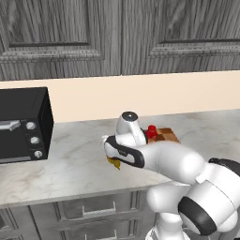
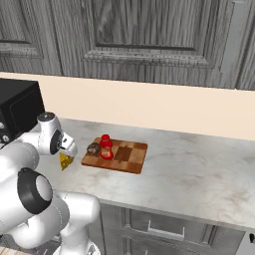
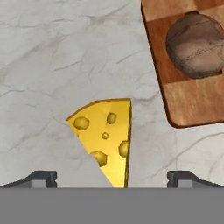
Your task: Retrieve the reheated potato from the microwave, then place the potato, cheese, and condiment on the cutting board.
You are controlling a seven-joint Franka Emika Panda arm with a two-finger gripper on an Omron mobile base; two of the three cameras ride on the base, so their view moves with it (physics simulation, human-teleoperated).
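Observation:
The yellow cheese (image 3: 107,135) wedge lies on the marble counter just left of the checkered cutting board (image 3: 188,100). My gripper (image 3: 113,177) hangs right above the cheese, jaws wide open, one fingertip on each side and nothing held. From the right base view, the hand (image 2: 56,139) covers part of the cheese (image 2: 64,160). The brown-grey potato (image 2: 93,148) and the red condiment (image 2: 105,147) bottle stand on the left end of the cutting board (image 2: 130,155). The potato (image 3: 197,43) sits near the board's corner. The microwave is out of view.
A black toaster oven (image 1: 23,124) with knobs stands on the counter at the far left. Grey wall cabinets (image 1: 117,37) hang above the beige backsplash. Drawers (image 1: 93,211) run below the counter's front edge.

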